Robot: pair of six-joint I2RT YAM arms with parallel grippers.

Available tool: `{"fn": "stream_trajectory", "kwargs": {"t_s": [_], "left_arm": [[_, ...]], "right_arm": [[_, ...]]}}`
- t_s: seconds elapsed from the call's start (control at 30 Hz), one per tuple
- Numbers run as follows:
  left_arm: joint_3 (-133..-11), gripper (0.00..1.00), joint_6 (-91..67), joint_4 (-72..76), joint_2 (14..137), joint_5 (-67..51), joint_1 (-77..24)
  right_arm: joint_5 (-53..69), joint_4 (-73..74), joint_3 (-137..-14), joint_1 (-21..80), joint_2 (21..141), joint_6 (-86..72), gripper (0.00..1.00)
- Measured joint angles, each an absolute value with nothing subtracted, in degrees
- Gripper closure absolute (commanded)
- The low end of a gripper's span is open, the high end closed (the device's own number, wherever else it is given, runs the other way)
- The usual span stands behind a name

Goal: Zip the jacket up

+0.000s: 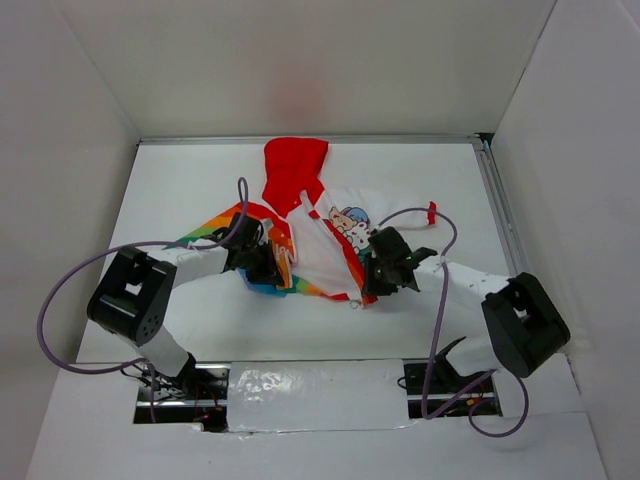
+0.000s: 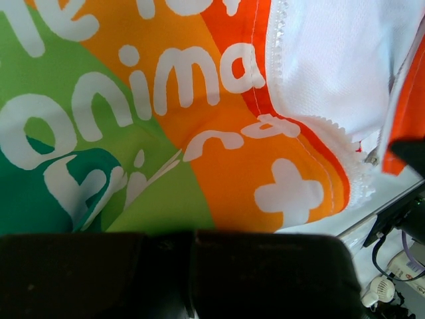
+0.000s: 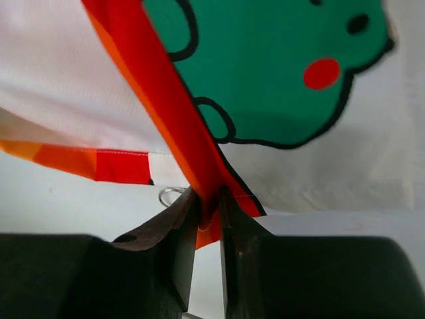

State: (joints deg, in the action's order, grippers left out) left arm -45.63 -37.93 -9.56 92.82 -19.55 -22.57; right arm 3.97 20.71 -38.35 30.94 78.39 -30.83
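The jacket (image 1: 325, 240) lies open on the white table, red hood (image 1: 292, 170) at the far side and white lining up. My left gripper (image 1: 268, 262) is at its rainbow left front panel. In the left wrist view the fingers (image 2: 192, 234) are pressed together at the orange and green printed fabric (image 2: 199, 133); the pinch itself is hidden. My right gripper (image 1: 378, 275) is slightly open at the red-orange front edge (image 3: 166, 113) near the bottom hem, fingertips (image 3: 208, 206) on either side of it. A small metal ring (image 3: 170, 195) sits just left of those fingers. The zipper teeth (image 2: 345, 143) show along the white lining.
White walls enclose the table on the left, back and right. A red cuff (image 1: 432, 211) sticks up at the right. Purple cables (image 1: 70, 290) loop by both arms. The arm mounts (image 1: 320, 390) sit at the near edge.
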Motion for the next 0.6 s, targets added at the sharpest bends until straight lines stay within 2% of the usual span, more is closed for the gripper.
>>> {"fn": "stream_trajectory", "kwargs": {"t_s": [0.07,0.17,0.2,0.27,0.37,0.4,0.43,0.53,0.57,0.6], "left_arm": [[-45.71,1.00,-37.93,-9.78,92.82,-19.49,-22.52],[-45.95,1.00,-37.89,-10.17,92.86,-19.33,-22.44],[-46.17,1.00,-37.87,-10.44,92.92,-19.31,-22.41],[-46.48,1.00,-37.85,-10.68,93.12,-19.25,-22.33],[-46.52,1.00,-37.82,-10.81,93.17,-19.18,-22.26],[-46.52,1.00,-37.82,-10.81,93.17,-19.18,-22.26],[-46.52,1.00,-37.82,-10.83,93.14,-19.16,-22.26],[-46.52,1.00,-37.82,-10.83,93.12,-19.00,-22.24],[-46.52,1.00,-37.82,-10.85,93.12,-18.94,-22.24],[-46.52,1.00,-37.82,-10.85,93.12,-18.92,-22.24]], "right_arm": [[3.88,20.95,-38.35,33.82,79.50,-30.85,0.71],[3.88,21.30,-38.35,36.58,79.59,-31.03,0.58],[3.70,21.52,-38.35,37.15,79.68,-31.16,0.49],[2.94,22.24,-38.46,38.06,80.12,-31.68,0.43],[1.06,23.38,-40.40,38.94,81.65,-32.18,0.43],[0.30,23.79,-41.17,39.27,82.39,-32.34,0.48],[-0.38,24.12,-42.02,39.59,83.31,-32.51,0.48],[-2.55,25.43,-44.27,40.64,85.78,-33.10,0.70],[-3.29,25.80,-44.97,41.04,86.65,-33.28,0.83],[-3.92,26.15,-45.41,41.28,87.13,-33.39,0.89]]}}
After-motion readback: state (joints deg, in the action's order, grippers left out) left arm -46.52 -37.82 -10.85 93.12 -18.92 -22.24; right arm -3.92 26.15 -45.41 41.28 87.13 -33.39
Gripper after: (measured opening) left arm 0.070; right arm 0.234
